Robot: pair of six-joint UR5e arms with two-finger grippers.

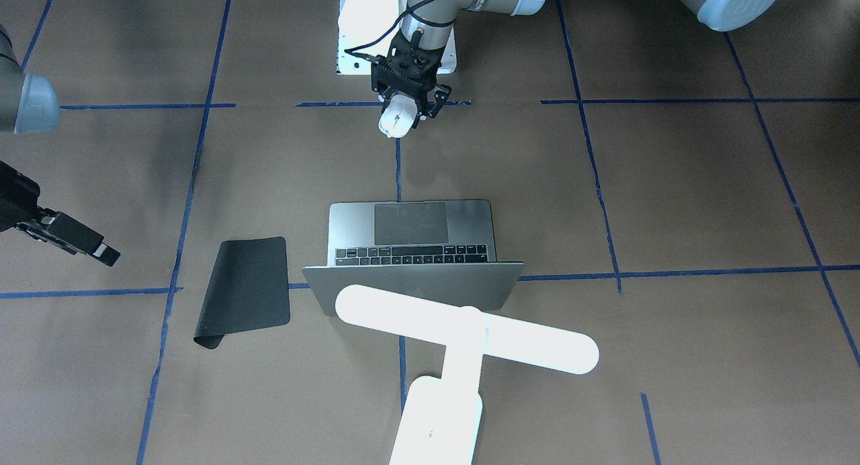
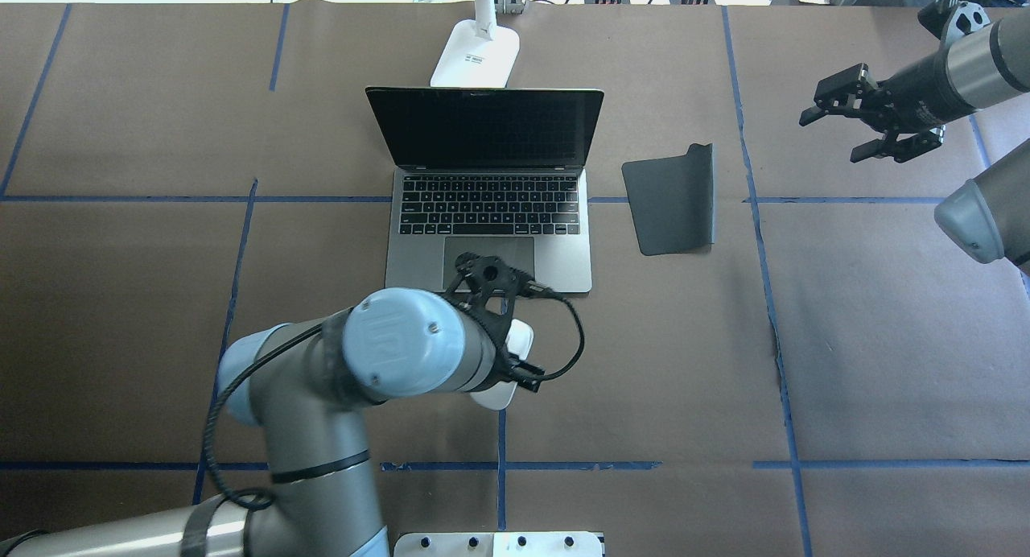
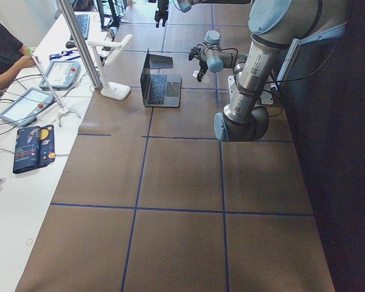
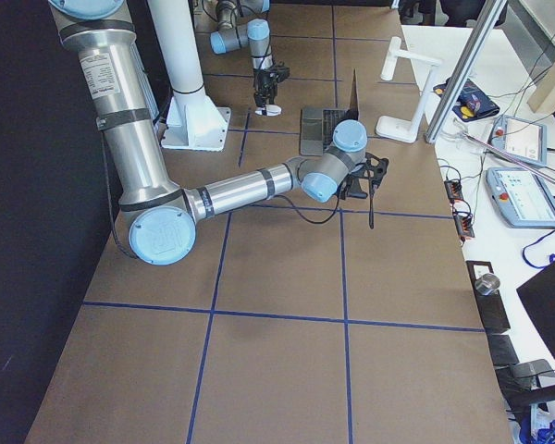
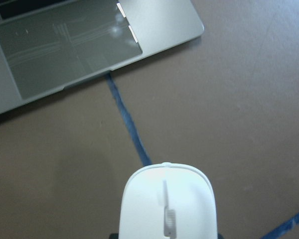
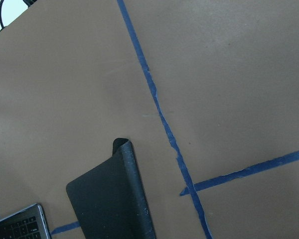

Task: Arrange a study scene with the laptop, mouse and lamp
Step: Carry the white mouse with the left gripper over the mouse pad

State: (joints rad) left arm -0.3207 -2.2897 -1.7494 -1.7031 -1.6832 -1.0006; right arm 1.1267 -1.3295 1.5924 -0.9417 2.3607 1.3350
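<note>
Though half hidden under the wrist (image 2: 410,344) overhead, mouse (image 1: 395,119) tight between left fingers (image 1: 424,110); right fingers (image 2: 817,106) wide apart.

- Tabletop (image 4: 277,361): brown paper with a blue tape grid.
- Right arm (image 4: 240,190): near and large. It stands at the robot-side edge with its elbow low and its forearm reaching to mid-table.
- Right gripper (image 4: 375,176): black, on the near side of the laptop.
- Laptop (image 4: 324,125): grey and open, in the far half. The lid is upright and seen edge-on.
- Left gripper (image 4: 264,97): far and small, pointing down between the laptop and the robot-side edge.
- Mouse (image 4: 267,110): white, at the left gripper's tip.
- Lamp (image 4: 398,127): white, T-shaped and upright, behind the laptop lid toward the operators' edge.
- Teach pendants (image 4: 518,139): two, on the white bench (image 4: 499,268) past that edge.
</note>
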